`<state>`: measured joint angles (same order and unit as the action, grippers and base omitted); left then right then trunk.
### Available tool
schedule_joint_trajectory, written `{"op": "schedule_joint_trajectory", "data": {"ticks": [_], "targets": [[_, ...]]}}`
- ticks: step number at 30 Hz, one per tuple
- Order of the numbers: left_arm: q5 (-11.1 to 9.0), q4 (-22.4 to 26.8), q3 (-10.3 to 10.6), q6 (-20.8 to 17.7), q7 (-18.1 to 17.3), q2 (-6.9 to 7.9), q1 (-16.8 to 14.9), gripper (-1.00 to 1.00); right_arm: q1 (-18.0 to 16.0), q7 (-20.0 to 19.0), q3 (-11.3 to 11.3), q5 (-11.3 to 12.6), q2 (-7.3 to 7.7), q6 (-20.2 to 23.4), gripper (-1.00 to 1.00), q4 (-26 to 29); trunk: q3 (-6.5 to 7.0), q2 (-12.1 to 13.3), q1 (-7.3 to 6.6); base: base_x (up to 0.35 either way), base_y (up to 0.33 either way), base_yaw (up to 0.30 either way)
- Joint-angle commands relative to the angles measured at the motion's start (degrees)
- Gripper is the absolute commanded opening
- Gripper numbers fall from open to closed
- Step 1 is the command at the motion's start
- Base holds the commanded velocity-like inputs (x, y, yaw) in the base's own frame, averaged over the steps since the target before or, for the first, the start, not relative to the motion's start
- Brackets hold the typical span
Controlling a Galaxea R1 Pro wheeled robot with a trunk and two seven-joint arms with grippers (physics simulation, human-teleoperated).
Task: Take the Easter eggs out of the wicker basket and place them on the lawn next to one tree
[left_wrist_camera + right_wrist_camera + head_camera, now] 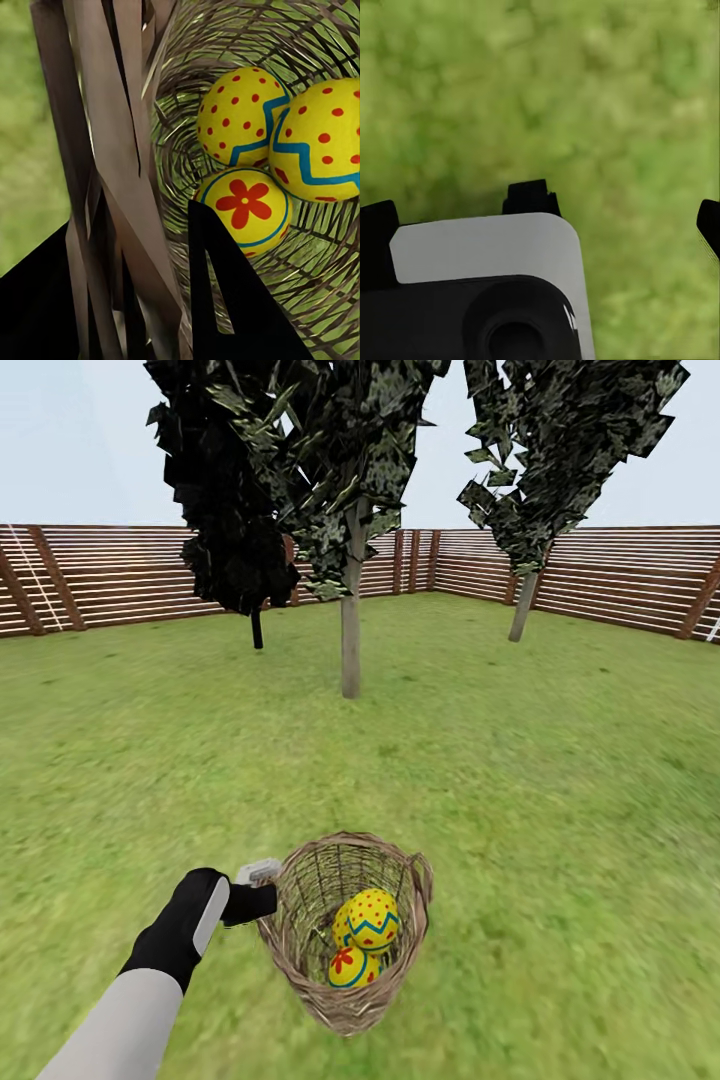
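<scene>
The wicker basket (340,1000) hangs tilted just above the lawn (560,810), close in front of me. My left gripper (266,900) is shut on its near-left rim. In the left wrist view one black finger (225,300) sits inside the woven wall (112,165) and the other outside. Three yellow Easter eggs lie inside: a zigzag one (374,918), the red-flower one (350,965) and a third (342,922) half hidden behind them. The flower egg (244,206) is nearest the inner finger. My right gripper (540,225) is open over bare grass. The pale-trunked tree (350,640) stands ahead.
A thin black-trunked dark tree (257,628) stands left of the pale one, and a slimmer leaning tree (522,605) at the back right. A brown slat fence (120,575) rings the garden. Open grass stretches between me and the trees.
</scene>
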<state>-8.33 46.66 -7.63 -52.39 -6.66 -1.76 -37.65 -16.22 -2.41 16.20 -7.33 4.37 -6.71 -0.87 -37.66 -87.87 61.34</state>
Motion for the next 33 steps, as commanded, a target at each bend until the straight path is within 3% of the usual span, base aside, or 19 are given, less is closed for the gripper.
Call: {"op": "schedule_joint_trajectory", "data": {"ticks": [1,14,19,33], "targets": [[-0.90,0.03,-0.28,-0.34,-0.15,-0.07,-0.05,-1.00,-0.05,-0.14,0.50,-0.58,0.03,-0.24,1.00,-0.09,-0.05,-0.02,0.03,0.316,0.000,0.000],[-0.90,0.06,-0.28,-0.34,-0.19,0.00,-0.01,-1.00,-0.04,-0.14,0.50,-0.58,0.03,-0.24,1.00,-0.09,-0.05,-0.02,0.03,0.316,0.000,0.000],[-0.90,-0.01,-0.28,-0.34,-0.18,-0.02,-0.03,-1.00,-0.05,-0.14,0.50,-3.09,0.02,-0.24,1.00,-0.09,-0.05,-0.02,0.03,0.316,0.000,0.000],[-0.90,0.01,-0.28,-0.34,-0.18,-0.01,-0.02,-1.00,-0.05,-0.14,0.50,-3.22,0.02,-0.24,1.00,-0.09,-0.05,-0.02,0.03,0.316,0.000,0.000]]}}
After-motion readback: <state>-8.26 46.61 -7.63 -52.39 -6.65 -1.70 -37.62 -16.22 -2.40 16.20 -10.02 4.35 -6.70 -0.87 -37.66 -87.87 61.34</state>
